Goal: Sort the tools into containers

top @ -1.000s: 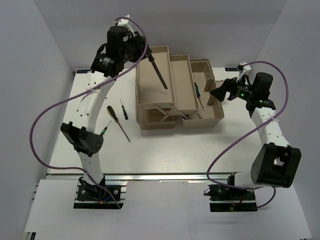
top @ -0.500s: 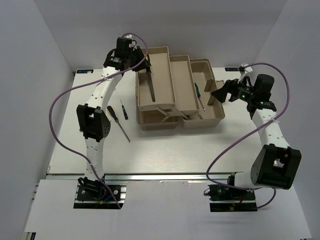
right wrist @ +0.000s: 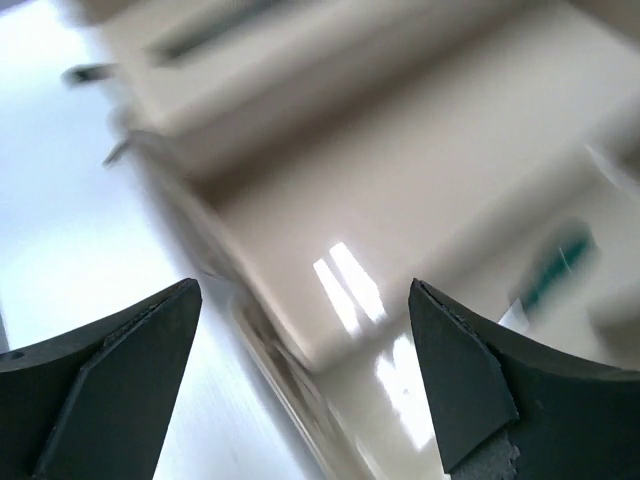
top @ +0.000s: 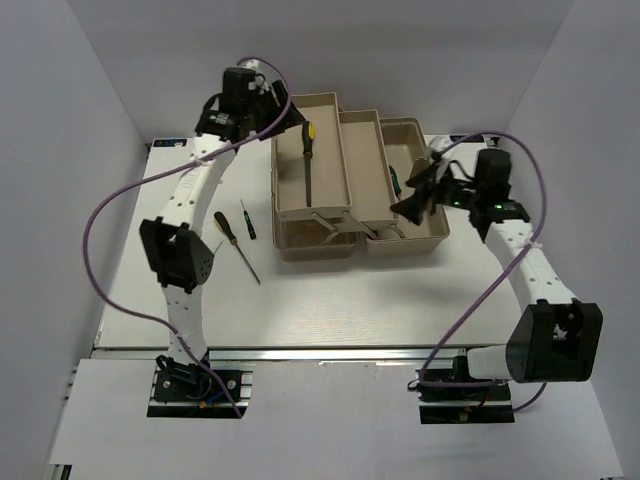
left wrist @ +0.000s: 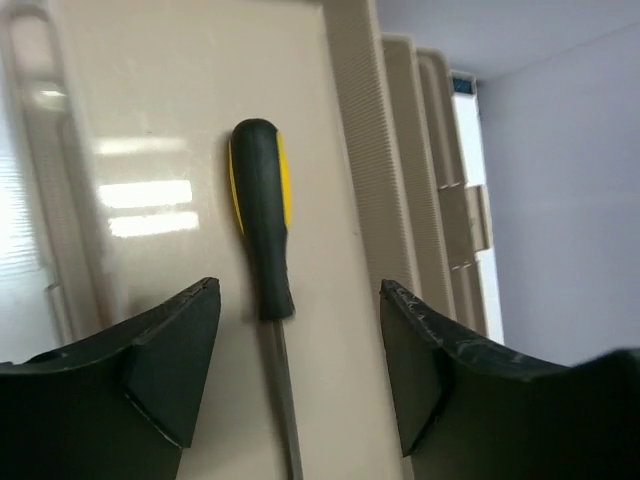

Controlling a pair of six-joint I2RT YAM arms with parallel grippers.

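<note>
File flat in tray, loose btwn parted L fingers

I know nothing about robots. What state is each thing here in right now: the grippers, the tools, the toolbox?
left gripper: open, around the file, not touching it.
right gripper: open, empty, over the right compartment.
file: lying flat in the left tray.
green-handled screwdriver: lying in the right compartment.
three screwdrivers: loose on the table, left of the toolbox.
toolbox: trays spread open.
</note>
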